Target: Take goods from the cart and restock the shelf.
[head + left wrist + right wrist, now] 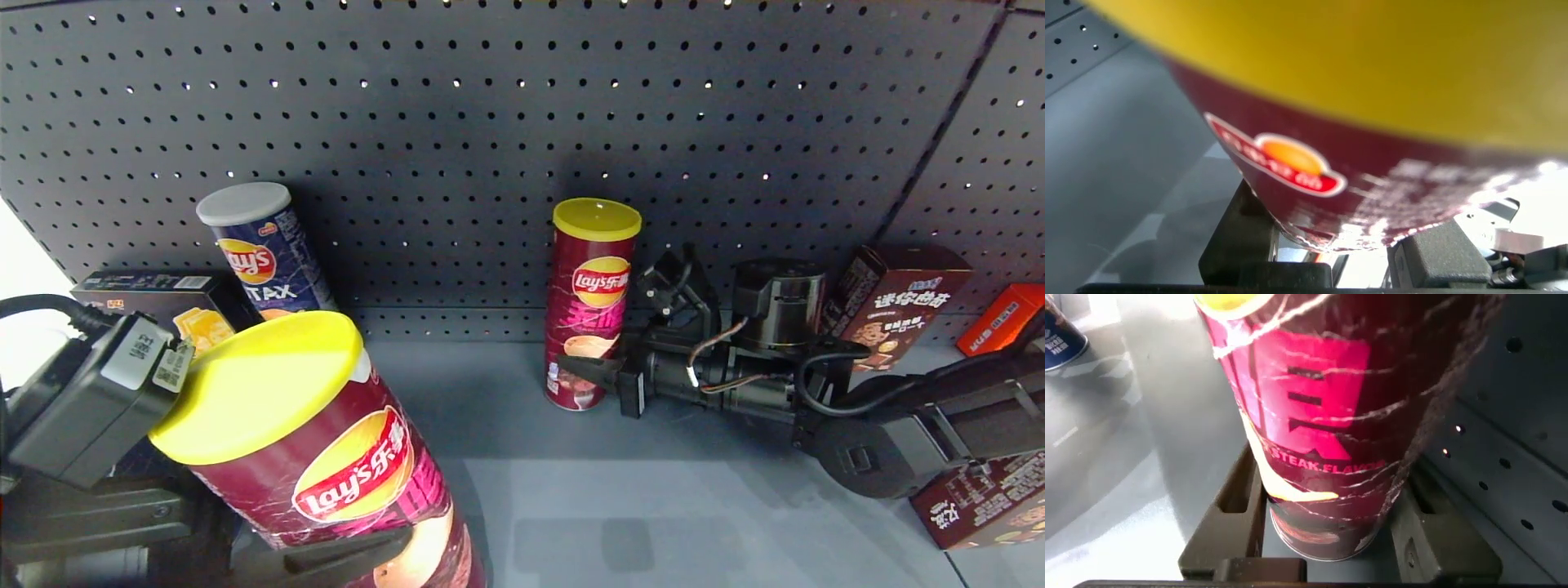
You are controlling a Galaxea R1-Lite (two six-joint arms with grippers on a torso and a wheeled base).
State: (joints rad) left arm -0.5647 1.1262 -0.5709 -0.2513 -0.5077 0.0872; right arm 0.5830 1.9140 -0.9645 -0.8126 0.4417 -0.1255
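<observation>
1. Near can [326, 457]: dark red with a yellow lid, held up off the shelf [694, 506] and tipped to one side.
2. Left gripper [1343, 249]: closed tight on the lower part of the near can, one finger on each side.
3. On the near can's side: a round red and yellow badge with white letters across it.
4. Far can [589, 310]: same dark red, same yellow lid, standing straight up on the shelf, near the back wall [490, 122].
5. Right gripper [1323, 514]: reaching in from the right, pressed on the far can low down, with a finger [1237, 498] on each side.
6. On the far can: the same round badge up high, a food picture lower down, and a line of small pale letters near the bottom.
7. Blue can [265, 253]: grey lid, same kind of round badge with big white letters under it, standing at the back left, behind the near can.
8. Black box [147, 286]: lying just left of the blue can, with a yellow picture on its front.
9. Brown box [898, 302]: standing at the back right, behind the right arm, with white letters and small snack pictures.
10. Orange box [1000, 318]: right of the brown box, at the edge.
11. Low box [980, 498]: dark red-brown, at the front right, partly under the right arm.
12. Back wall: dark grey, full of small round holes.
</observation>
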